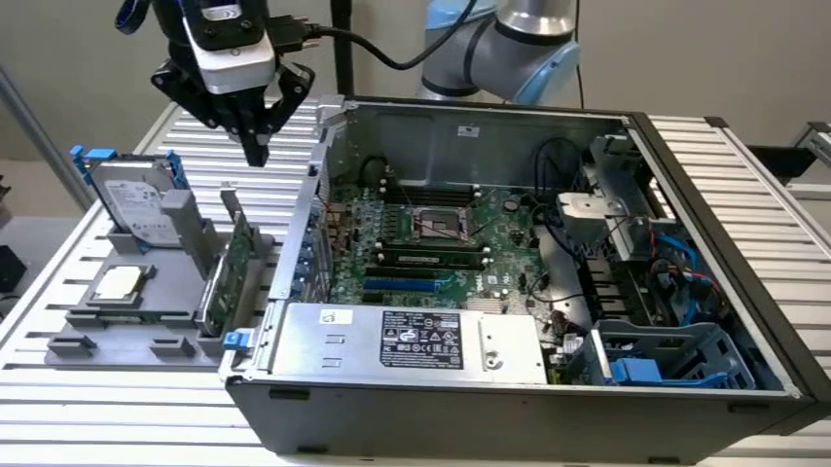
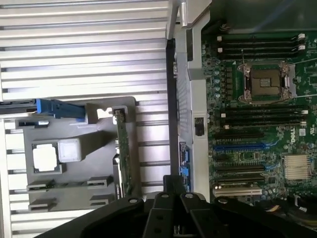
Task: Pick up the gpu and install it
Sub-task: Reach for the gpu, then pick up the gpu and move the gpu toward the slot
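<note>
Arm [image 1: 513, 44] is coming in from behind the open PC case [image 1: 520, 428], w/ its wrist section hanging over the worktop [image 1: 130, 418] on the exterior view's left. The end effector [image 1: 256, 148] is pointing straight down. Its fingers are sitting pressed together into one tip and gripping nothing. It's hovering in the air near the case's side wall and above the far end of the gpu [image 1: 235, 265], touching neither. In the wrist view the end effector [image 2: 173, 183] tip is showing over the slats betw. the gpu [image 2: 122, 153] and the case wall. The gpu is standing on edge in a slot of the grey holder tray [image 1: 78, 345], green board face showing, on the tray side nearest the case. In the same tray a hard drive [image 1: 136, 199] w/ blue rails is leaning upright at the far end, and a small square processor chip [image 1: 120, 284] is lying flat. Inside the case the motherboard [image 1: 500, 229] is lying exposed.
</note>
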`<action>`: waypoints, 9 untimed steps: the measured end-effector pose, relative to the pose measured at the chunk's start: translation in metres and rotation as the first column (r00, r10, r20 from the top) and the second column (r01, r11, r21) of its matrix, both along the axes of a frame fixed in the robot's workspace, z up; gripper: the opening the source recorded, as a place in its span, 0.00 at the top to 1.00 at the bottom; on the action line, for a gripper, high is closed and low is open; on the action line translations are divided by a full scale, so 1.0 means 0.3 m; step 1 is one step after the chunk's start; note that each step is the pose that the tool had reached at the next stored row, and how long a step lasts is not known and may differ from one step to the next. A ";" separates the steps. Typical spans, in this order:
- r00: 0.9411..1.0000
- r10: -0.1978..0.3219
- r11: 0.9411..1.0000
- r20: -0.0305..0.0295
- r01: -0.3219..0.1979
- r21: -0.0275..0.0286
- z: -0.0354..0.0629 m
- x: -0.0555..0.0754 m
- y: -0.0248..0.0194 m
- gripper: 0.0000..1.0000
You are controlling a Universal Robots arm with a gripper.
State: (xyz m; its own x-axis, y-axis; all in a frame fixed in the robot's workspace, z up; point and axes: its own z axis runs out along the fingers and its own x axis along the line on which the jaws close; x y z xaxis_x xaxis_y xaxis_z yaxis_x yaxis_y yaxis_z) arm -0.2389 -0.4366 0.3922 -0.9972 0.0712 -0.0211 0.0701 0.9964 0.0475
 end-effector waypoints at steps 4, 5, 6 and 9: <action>1.000 0.000 1.000 0.000 0.000 -0.001 -0.002 -0.029 -0.017 1.00; 1.000 0.000 1.000 0.000 0.000 -0.001 -0.003 -0.035 -0.021 1.00; 1.000 0.000 1.000 0.000 0.000 -0.002 -0.004 -0.043 -0.025 1.00; 1.000 0.000 1.000 0.000 0.000 -0.002 -0.010 -0.075 -0.035 1.00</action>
